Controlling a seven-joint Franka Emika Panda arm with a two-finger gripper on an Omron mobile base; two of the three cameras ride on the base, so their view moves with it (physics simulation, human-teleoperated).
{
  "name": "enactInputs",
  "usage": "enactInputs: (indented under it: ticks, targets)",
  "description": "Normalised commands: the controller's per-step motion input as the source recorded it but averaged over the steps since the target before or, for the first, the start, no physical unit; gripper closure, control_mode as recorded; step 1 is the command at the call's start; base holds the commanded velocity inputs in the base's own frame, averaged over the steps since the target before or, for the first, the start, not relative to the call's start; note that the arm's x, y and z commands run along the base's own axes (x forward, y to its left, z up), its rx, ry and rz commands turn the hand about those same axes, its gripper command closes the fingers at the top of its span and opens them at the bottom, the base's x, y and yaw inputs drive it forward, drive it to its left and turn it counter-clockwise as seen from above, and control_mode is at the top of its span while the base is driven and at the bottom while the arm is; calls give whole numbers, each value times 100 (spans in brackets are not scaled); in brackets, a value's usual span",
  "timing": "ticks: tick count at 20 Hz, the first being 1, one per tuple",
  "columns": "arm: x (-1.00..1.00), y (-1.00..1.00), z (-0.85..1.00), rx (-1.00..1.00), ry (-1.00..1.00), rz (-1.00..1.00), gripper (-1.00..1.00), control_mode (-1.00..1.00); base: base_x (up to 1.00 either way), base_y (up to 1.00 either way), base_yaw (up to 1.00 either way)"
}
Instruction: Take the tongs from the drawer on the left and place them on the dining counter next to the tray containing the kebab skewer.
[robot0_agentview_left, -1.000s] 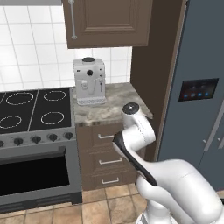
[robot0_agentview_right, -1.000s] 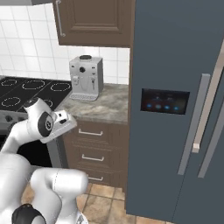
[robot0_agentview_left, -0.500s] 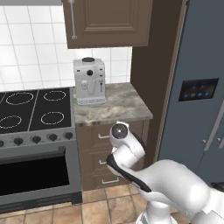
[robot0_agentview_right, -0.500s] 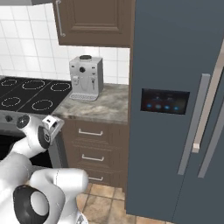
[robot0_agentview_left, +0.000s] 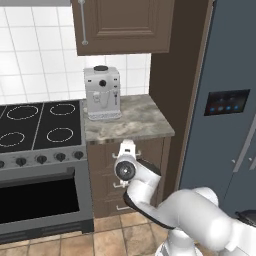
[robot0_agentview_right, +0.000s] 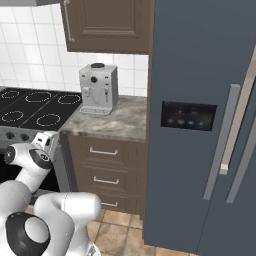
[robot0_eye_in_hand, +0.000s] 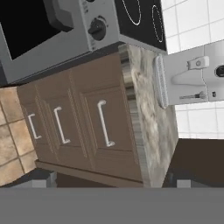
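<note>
The drawer (robot0_eye_in_hand: 114, 124), topmost of a stack of three dark brown fronts, is shut, its silver bar handle (robot0_eye_in_hand: 104, 123) lying across the front. The hand view is rolled, so this top drawer sits rightmost, beside the marbled counter edge. My gripper (robot0_eye_in_hand: 111, 183) is open, its two dark tips wide apart at the bottom, a short way off the drawer fronts. From the left base view my gripper (robot0_agentview_left: 128, 148) hangs in front of the top drawer (robot0_agentview_left: 150, 148). From the right it (robot0_agentview_right: 51, 142) is left of that drawer (robot0_agentview_right: 104, 151). The tongs are hidden. The dining counter is out of view.
A silver coffee machine (robot0_agentview_left: 102, 93) stands on the small marbled counter (robot0_agentview_left: 137, 120) above the drawers. A black stove (robot0_agentview_left: 40, 125) with an oven below lies to the left. A tall grey fridge (robot0_agentview_left: 227, 125) stands to the right, and a brown wall cabinet (robot0_agentview_left: 122, 25) hangs above.
The hand has come down from counter height and to the left, to the level of the top drawer. The gripper has stayed open. The drawers have not moved.
</note>
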Motion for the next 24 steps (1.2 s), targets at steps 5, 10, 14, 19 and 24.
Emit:
enactInputs:
  ticks: [5,10,14,19,24]
  targets:
    - [17,-19,-23,0,0,0,-100,-100,0,0,0]
    - [5,-55,-44,0,0,0,-100,-100,0,0,0]
    - [0,-59,-68,-4,0,0,-100,-100,0,0,0]
    - [5,-63,-61,-1,-6,1,-100,-100,0,0,0]
    - [15,-67,-57,0,-12,6,-100,-100,0,0,0]
